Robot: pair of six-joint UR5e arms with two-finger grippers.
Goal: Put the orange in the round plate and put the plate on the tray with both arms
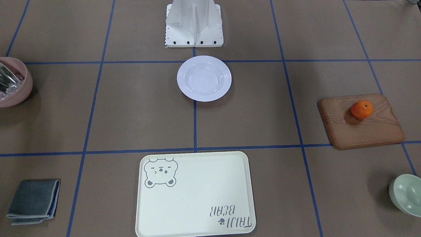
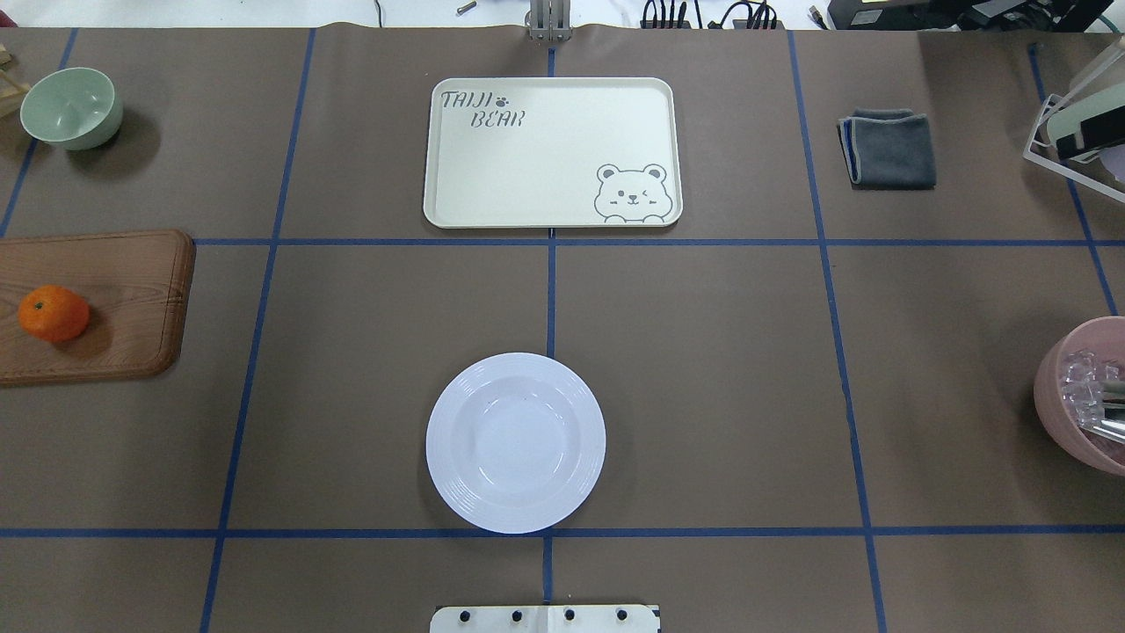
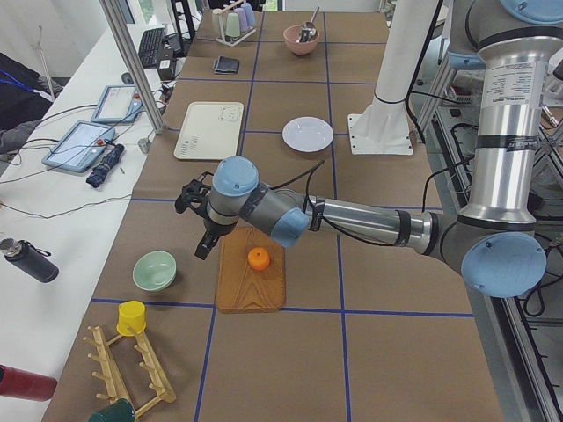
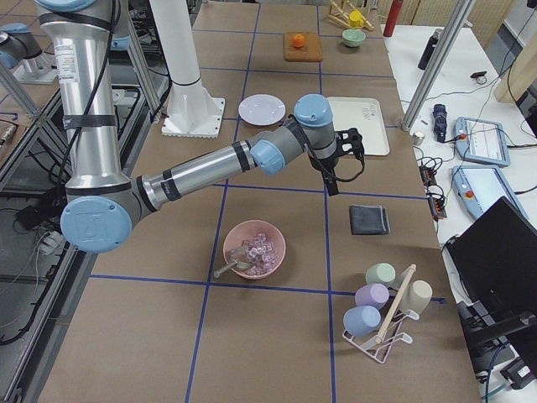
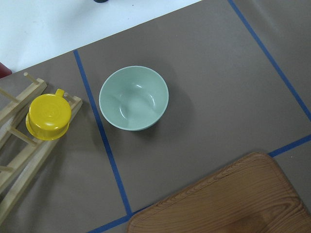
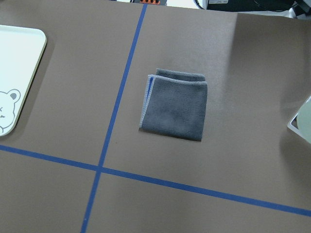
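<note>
fingers: apart on both grippers.
left gripper hangs by the wooden board bearing the orange; right gripper near the tray; round plate on the table, apart from the tray.

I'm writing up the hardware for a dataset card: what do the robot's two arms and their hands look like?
The left arm and the right arm look alike: silver-grey metal tubes linked by rounded joints with light-blue caps, and black cables running along them. The left arm's upright segment carries small printing. Each arm ends in a black hand: the left hand and the right hand.
</note>
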